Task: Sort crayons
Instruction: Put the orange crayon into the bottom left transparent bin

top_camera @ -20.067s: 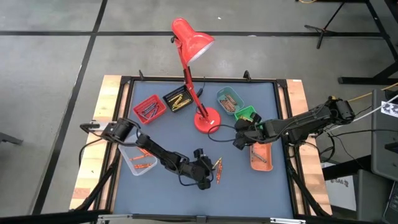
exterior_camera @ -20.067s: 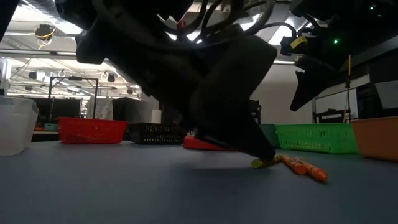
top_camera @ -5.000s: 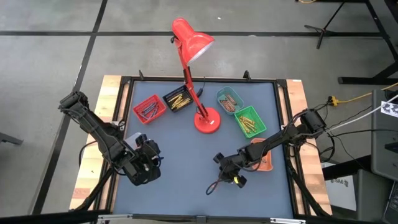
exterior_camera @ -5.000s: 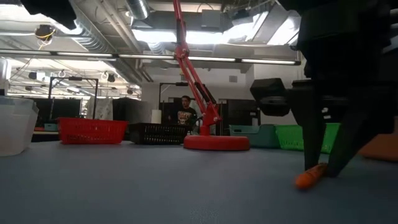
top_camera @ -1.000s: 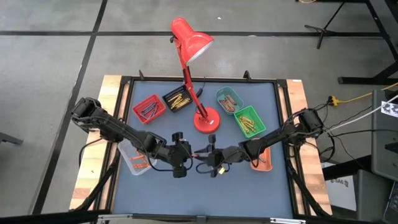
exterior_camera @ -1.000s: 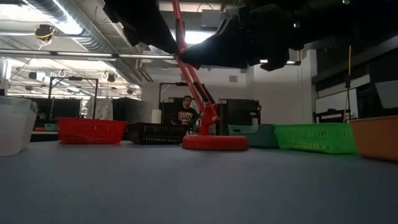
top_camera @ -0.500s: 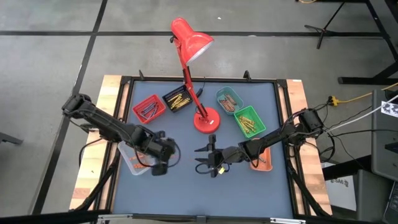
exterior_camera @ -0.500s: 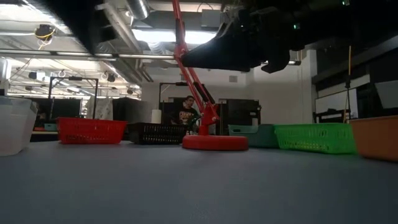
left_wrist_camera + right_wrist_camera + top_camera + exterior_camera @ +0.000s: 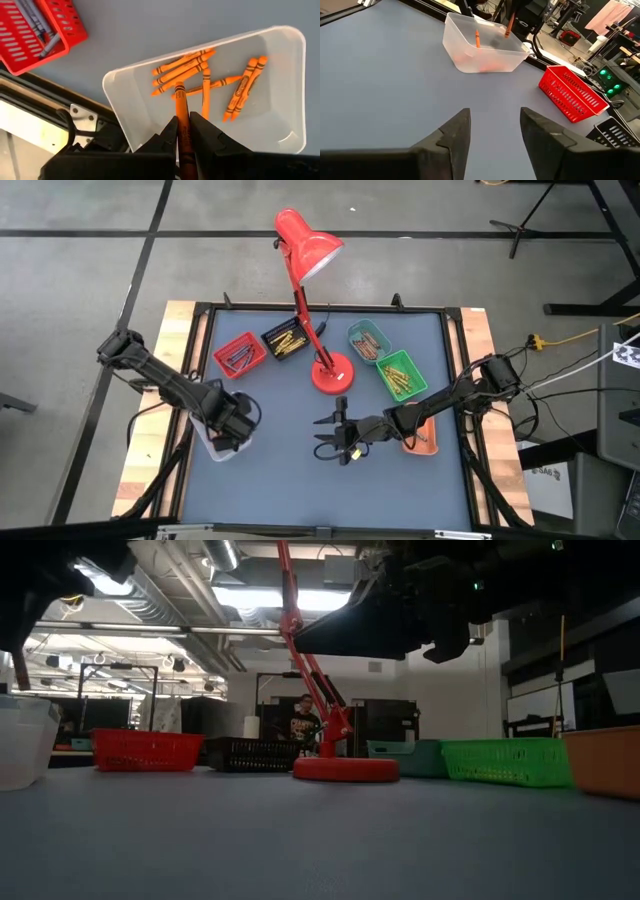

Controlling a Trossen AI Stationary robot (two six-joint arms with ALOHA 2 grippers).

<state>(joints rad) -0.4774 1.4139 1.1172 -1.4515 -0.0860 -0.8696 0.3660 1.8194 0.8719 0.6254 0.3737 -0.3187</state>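
Orange crayon (image 9: 182,125) upright, tip toward clear tray (image 9: 290,95)

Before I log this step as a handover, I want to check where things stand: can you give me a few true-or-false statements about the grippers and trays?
1. The left gripper holds an orange crayon above the clear tray. True.
2. The right gripper is shut on a crayon. False: its jaws stand open and empty over the blue mat.
3. The clear tray is empty. False: several orange crayons lie in it.
4. The red tray sits beside the black tray. True.
5. The lamp is green. False: it is red.
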